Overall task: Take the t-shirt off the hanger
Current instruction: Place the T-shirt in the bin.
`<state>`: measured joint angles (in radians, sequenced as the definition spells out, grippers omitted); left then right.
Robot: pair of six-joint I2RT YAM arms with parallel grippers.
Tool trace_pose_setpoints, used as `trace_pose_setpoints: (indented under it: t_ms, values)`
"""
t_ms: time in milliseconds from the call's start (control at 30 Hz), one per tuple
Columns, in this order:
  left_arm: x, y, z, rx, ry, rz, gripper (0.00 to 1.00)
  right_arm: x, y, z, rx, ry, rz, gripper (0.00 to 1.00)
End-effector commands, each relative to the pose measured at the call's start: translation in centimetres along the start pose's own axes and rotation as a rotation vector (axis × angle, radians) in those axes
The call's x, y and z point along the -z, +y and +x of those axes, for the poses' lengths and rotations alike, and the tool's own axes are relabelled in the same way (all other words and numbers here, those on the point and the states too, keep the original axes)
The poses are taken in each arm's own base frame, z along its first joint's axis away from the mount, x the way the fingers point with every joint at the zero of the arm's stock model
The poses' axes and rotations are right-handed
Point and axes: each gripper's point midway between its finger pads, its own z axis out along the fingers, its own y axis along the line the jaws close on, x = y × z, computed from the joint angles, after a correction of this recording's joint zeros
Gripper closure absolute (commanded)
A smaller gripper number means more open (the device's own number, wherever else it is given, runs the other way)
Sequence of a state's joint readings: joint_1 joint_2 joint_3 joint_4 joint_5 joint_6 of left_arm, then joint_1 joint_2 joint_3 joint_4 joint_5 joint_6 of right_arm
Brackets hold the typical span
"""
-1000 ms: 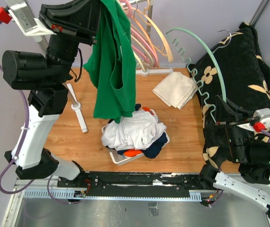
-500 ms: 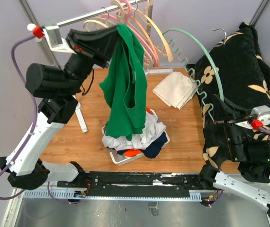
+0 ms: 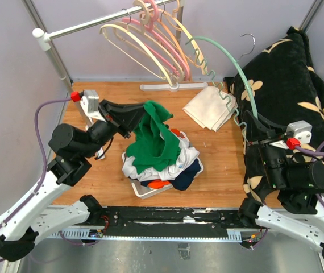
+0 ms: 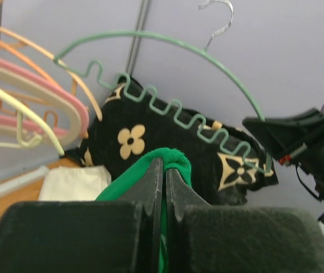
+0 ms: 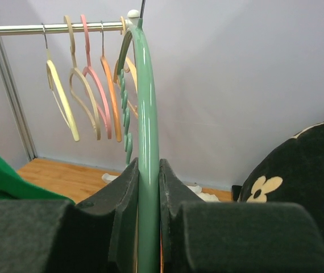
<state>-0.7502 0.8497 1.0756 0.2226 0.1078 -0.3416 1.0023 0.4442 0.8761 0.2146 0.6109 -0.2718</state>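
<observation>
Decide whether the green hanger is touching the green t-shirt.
Apart. The top view shows wooden table between the green hanger and the green t-shirt.

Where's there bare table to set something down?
The table is bare between the clothes pile and the black floral cloth, nearer than the folded cream cloth, and front-left of the pile. The centre is crowded.

T-shirt mostly behind left pincer

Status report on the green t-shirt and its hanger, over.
Left gripper shut on green cloth t-shirt. Shirt off the hanger, draped on clothes pile in white basket. Right gripper shut on bare mint-green wavy-barred hanger. Nothing in the way.
</observation>
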Motion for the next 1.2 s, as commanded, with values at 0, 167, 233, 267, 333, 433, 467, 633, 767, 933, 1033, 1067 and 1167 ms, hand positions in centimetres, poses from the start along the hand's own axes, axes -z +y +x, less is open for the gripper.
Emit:
trace_pose_setpoints:
  t_ms: [0, 167, 233, 267, 333, 433, 467, 633, 767, 933, 1033, 1067, 1167]
  values:
    - [2.7, 0.9, 3.9, 0.014, 0.098, -0.034, 0.99, -0.9, -0.1, -3.1, -0.044, -0.101, 0.007, 0.99]
    - [4.0, 1.7, 9.4, 0.029, 0.237, -0.037, 1.0, -2.0, 1.1, -2.8, -0.03, -0.095, -0.011, 0.99]
    - [4.2, 1.7, 11.6, 0.033, 0.294, -0.032, 0.99, -2.2, 1.4, -2.8, -0.027, -0.099, -0.017, 0.99]
    - [4.3, 1.8, 12.7, 0.031, 0.322, -0.033, 0.99, -2.3, 1.5, -2.8, -0.025, -0.101, -0.019, 0.99]
    - [4.5, 2.1, 15.5, 0.022, 0.395, -0.047, 0.99, -2.5, 1.6, -2.9, -0.021, -0.105, -0.021, 0.99]
    - [4.9, 2.4, 18.8, 0.014, 0.471, -0.065, 1.0, -2.6, 1.6, -3.2, -0.017, -0.116, -0.021, 0.99]
    - [5.2, 2.5, 19.7, 0.02, 0.491, -0.07, 0.99, -2.6, 1.6, -3.3, -0.019, -0.121, -0.024, 0.99]
    - [6.5, 2.9, 23.7, 0.057, 0.56, -0.09, 0.99, -2.5, 2.0, -4.1, -0.023, -0.147, -0.051, 0.99]
    - [8.0, 3.4, 26.3, 0.072, 0.613, -0.12, 0.99, -2.6, 2.2, -4.6, -0.019, -0.167, -0.066, 0.99]
    - [9.7, 2.7, 29.3, 0.131, 0.667, -0.1, 0.99, -2.9, 3.7, -5.3, -0.01, -0.201, -0.133, 0.99]
    - [10.8, 1.7, 31.3, 0.14, 0.716, -0.081, 0.99, -3.4, 4.8, -5.6, -0.004, -0.214, -0.176, 0.99]
    - [11.0, 1.3, 31.8, 0.139, 0.73, -0.075, 0.99, -3.5, 5.3, -5.7, -0.003, -0.218, -0.192, 0.99]
    - [11.7, 0.4, 33.1, 0.133, 0.77, -0.071, 1.0, -4.1, 6.5, -5.8, -0.008, -0.222, -0.234, 0.99]
